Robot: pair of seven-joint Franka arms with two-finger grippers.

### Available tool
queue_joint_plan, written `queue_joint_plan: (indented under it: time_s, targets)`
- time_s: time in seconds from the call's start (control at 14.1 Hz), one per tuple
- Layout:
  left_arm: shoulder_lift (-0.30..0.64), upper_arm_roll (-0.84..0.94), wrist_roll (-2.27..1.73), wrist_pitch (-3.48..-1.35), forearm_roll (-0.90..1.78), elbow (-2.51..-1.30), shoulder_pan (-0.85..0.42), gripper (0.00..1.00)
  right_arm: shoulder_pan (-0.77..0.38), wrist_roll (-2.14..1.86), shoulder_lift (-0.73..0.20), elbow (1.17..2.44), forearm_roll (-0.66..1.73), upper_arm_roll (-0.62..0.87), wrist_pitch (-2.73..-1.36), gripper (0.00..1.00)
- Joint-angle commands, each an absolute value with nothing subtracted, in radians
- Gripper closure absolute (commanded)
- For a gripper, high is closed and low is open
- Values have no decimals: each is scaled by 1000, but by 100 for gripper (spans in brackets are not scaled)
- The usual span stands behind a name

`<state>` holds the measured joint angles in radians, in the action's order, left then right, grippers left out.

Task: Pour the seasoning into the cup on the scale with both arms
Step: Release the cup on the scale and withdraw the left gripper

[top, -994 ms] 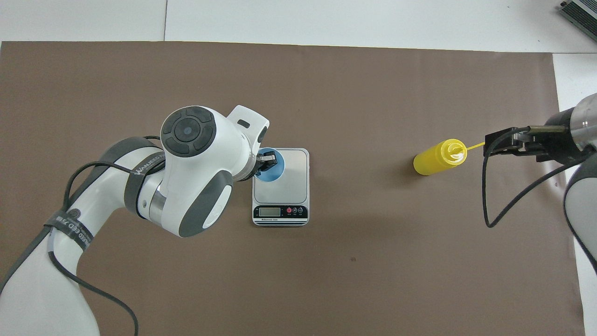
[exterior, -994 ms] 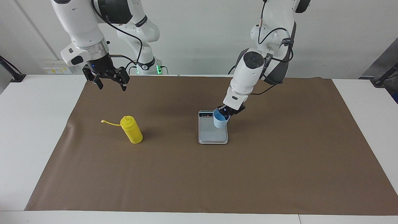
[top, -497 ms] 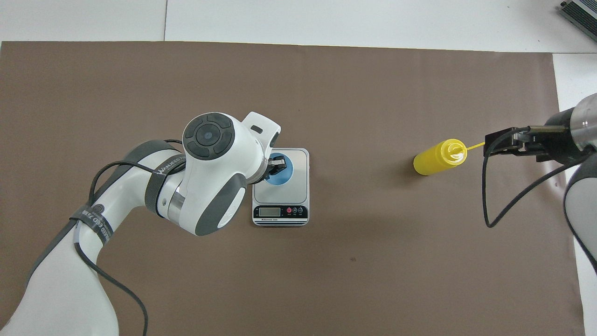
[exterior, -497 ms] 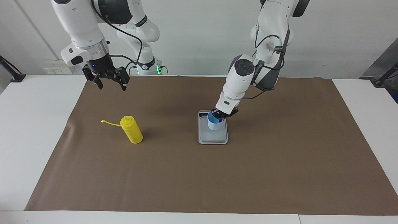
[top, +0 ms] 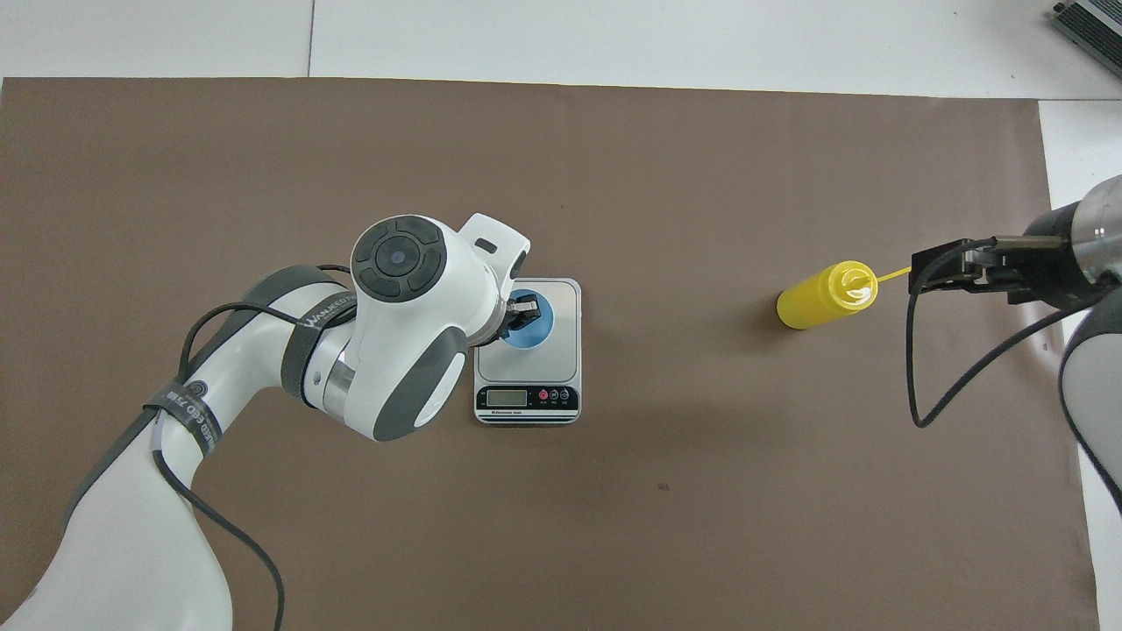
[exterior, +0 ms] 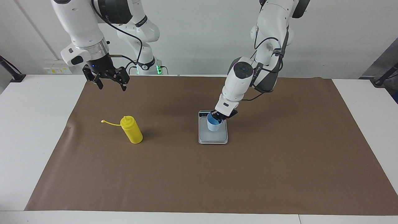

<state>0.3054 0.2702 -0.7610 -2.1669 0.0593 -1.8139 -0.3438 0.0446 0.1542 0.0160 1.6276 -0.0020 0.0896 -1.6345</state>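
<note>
The light blue cup point(exterior: 214, 125) is upright on the weighing plate of the silver-grey scale point(exterior: 213, 137), near the plate's middle. My left gripper point(exterior: 218, 117) is shut on the cup's rim, one finger inside it. In the overhead view the cup point(top: 536, 321) shows partly under the left gripper point(top: 519, 313) on the scale point(top: 554, 355). The yellow seasoning bottle point(exterior: 132, 130) stands on the brown mat toward the right arm's end, its cap strap hanging out. My right gripper point(exterior: 110, 84) is open and empty, raised over the mat's edge at the robots' end. It also shows in the overhead view point(top: 942, 272) beside the bottle point(top: 820, 298).
A brown mat point(exterior: 199, 180) covers most of the white table point(exterior: 37, 124). The scale's dark display strip point(top: 526, 399) faces the robots. A grey device corner point(top: 1091, 22) lies at the table's corner farthest from the robots, at the right arm's end.
My left gripper carried the cup from the scale's edge in over the weighing plate and lowered it. The right arm and the bottle have not moved.
</note>
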Motion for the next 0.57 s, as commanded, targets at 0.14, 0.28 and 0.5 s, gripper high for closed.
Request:
queue_joint_plan:
  time_s: [0.14,0.28,0.5]
  targets:
    - [307,255,-773,-2197,44,-1824,-362,53,54,169,18,1631,-5,97,-1626,0]
    - [307,255,-773,-2194,43,-1822,-362,22,54,169,18,1631,-5,97,-1626,0]
    - [292,252,-772,-2139,2,-1804,-354,0,54,169,18,1631,-5,97,-1626,0]
